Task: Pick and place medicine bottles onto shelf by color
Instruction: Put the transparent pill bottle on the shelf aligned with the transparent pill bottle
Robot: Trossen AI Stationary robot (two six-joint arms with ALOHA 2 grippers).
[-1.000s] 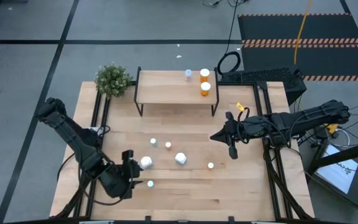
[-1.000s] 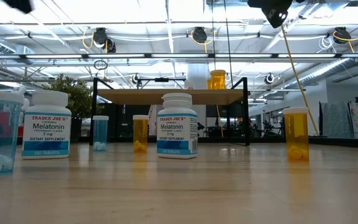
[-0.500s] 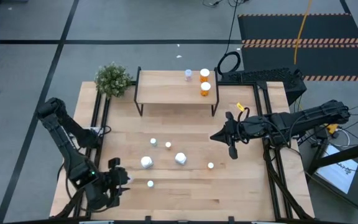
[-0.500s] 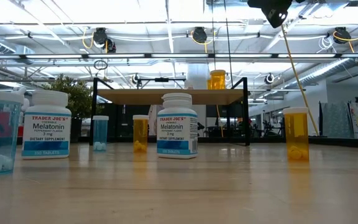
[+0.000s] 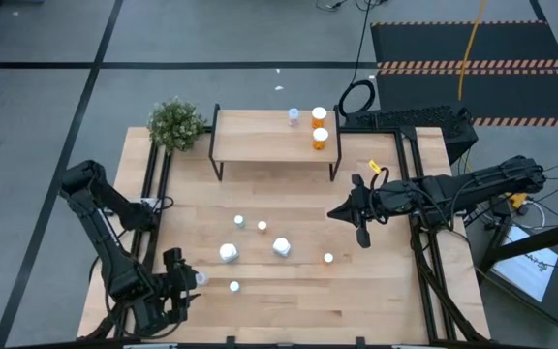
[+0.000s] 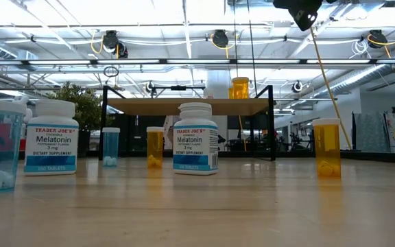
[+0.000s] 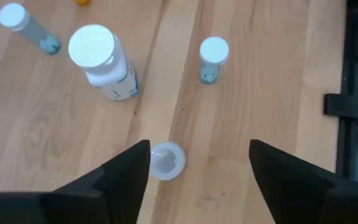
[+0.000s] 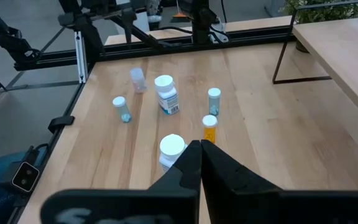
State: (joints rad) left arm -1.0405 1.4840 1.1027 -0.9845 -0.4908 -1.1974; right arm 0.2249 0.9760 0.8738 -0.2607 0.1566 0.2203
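now | left claw [image 7: 197,171] spread wide, empty, above near-left counter [image 5: 376,291] | upside-down clear bottle [image 7: 167,160] beside one finger, bottom up | right claw [image 8: 200,163] shut | orange bottles [image 5: 319,128] upright on shelf [image 5: 260,141] | low view alone reads melatonin bottle [image 6: 195,138] labels

The left gripper [image 5: 184,284] hung with fingers parted at the table's near left corner, a pale bottle [image 7: 167,160] just before it. Beyond stood a blue-tinted bottle [image 5: 234,286], two white melatonin bottles [image 5: 229,253], and orange bottles [image 5: 328,258], set apart with bare wood between. The shelf [image 5: 260,141] lay open on its left; bottles [image 5: 319,128] crowded its right end.
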